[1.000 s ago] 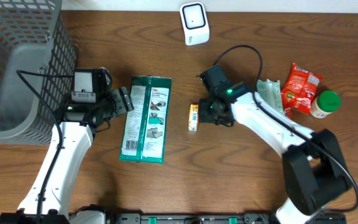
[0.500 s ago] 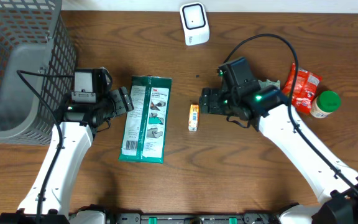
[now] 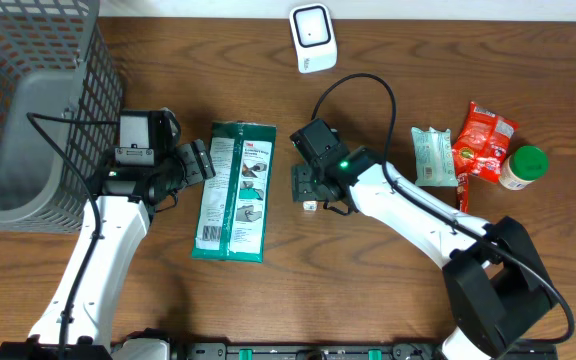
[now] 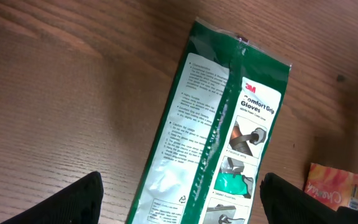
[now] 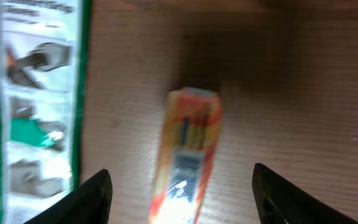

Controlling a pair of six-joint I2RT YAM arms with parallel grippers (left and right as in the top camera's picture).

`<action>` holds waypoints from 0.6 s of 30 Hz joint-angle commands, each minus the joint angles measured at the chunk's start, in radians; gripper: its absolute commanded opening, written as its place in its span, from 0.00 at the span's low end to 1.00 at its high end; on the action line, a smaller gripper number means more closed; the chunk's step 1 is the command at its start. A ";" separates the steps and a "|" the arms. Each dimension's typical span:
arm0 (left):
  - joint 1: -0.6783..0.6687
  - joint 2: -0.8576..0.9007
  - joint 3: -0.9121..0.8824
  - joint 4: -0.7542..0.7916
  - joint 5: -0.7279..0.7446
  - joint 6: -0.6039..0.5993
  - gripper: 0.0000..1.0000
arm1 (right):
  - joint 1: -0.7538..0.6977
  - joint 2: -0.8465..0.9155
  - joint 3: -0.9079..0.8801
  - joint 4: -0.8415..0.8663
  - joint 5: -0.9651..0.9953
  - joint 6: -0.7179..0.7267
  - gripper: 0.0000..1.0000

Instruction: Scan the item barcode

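Observation:
A small orange packet (image 5: 188, 149) lies on the wooden table, and my right gripper (image 5: 182, 186) hovers over it, open, one finger on each side and neither touching it. Seen from overhead, the right gripper (image 3: 306, 187) covers nearly all of the packet (image 3: 311, 206). A green glove package (image 3: 235, 190) lies flat to its left. My left gripper (image 3: 198, 160) stands open at the package's left edge, holding nothing; in the left wrist view the left gripper (image 4: 179, 211) frames the package (image 4: 222, 137). The white scanner (image 3: 311, 38) stands at the back.
A grey plastic basket (image 3: 28, 110) fills the back left corner. At the right lie a pale green packet (image 3: 433, 155), a red snack bag (image 3: 483, 140) and a green-capped bottle (image 3: 523, 165). The right arm's cable (image 3: 353, 85) loops above the table.
The right arm swung away to the right, then came back left and now sits over the orange packet. The left arm and the green package have not moved.

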 commanded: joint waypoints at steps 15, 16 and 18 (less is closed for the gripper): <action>0.001 0.007 -0.005 -0.003 -0.002 0.009 0.81 | -0.176 -0.159 0.050 0.025 -0.137 -0.015 0.99; 0.001 0.007 -0.005 -0.003 -0.002 0.009 0.81 | -0.207 -0.175 0.050 0.021 -0.156 -0.006 0.99; 0.001 0.007 -0.005 -0.003 -0.002 0.009 0.81 | -0.259 -0.192 0.050 0.008 -0.174 0.003 0.99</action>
